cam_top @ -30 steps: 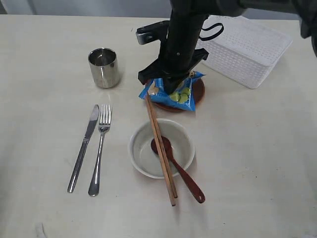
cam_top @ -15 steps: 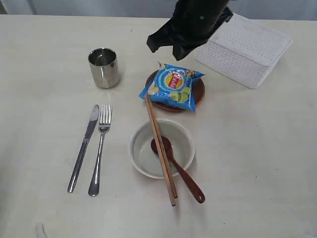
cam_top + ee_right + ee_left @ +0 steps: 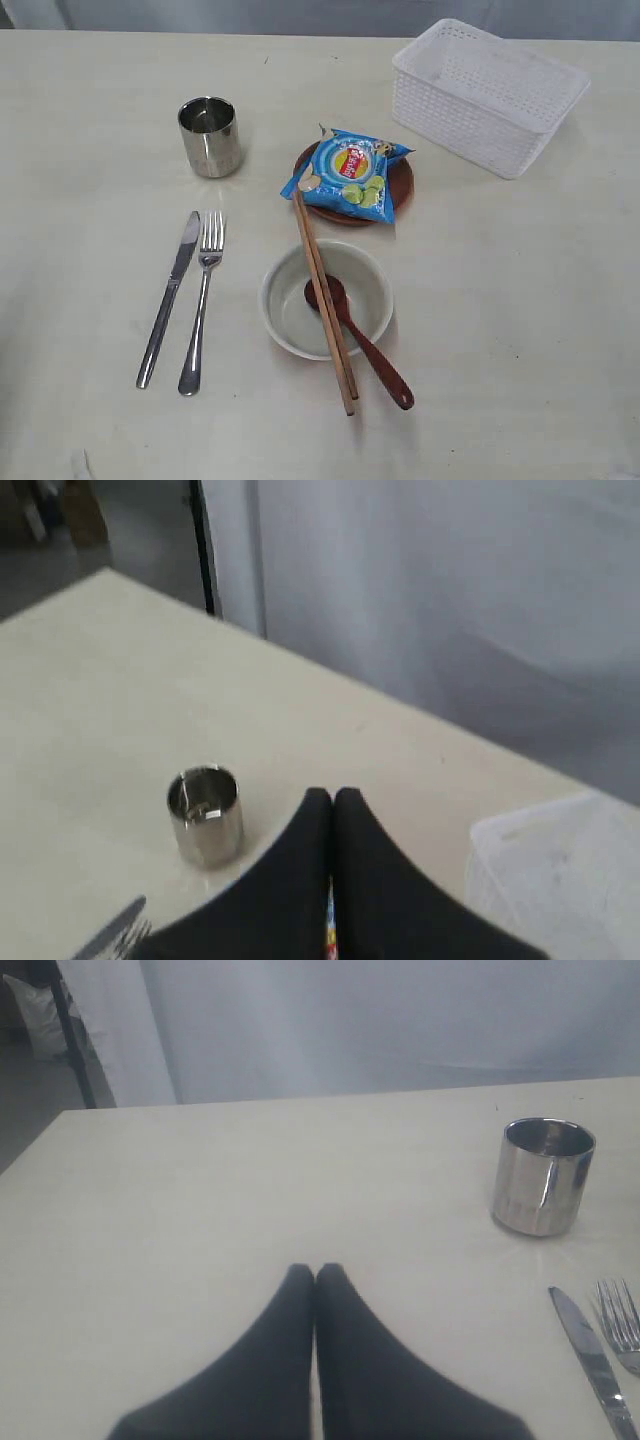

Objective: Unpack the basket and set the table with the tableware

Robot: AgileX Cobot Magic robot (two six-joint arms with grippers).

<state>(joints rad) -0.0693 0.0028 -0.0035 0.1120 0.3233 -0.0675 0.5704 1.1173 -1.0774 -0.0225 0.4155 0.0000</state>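
While both jaws hang clenched, empty — pale cream table (image 3: 520,300), grey curtain (image 3: 400,1020) behind.

White grid-perforated basket (image 3: 490,95) — blue chip bag (image 3: 350,175), brown plate (image 3: 403,185), silver cup (image 3: 210,137)

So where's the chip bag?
In the exterior view the blue chip bag lies on the brown plate near the middle of the table, with the steel cup to its left, the white basket upper right and the bowl just below.

Chip bag (image 3: 350,178) on plate (image 3: 402,182), left of basket (image 3: 470,125)
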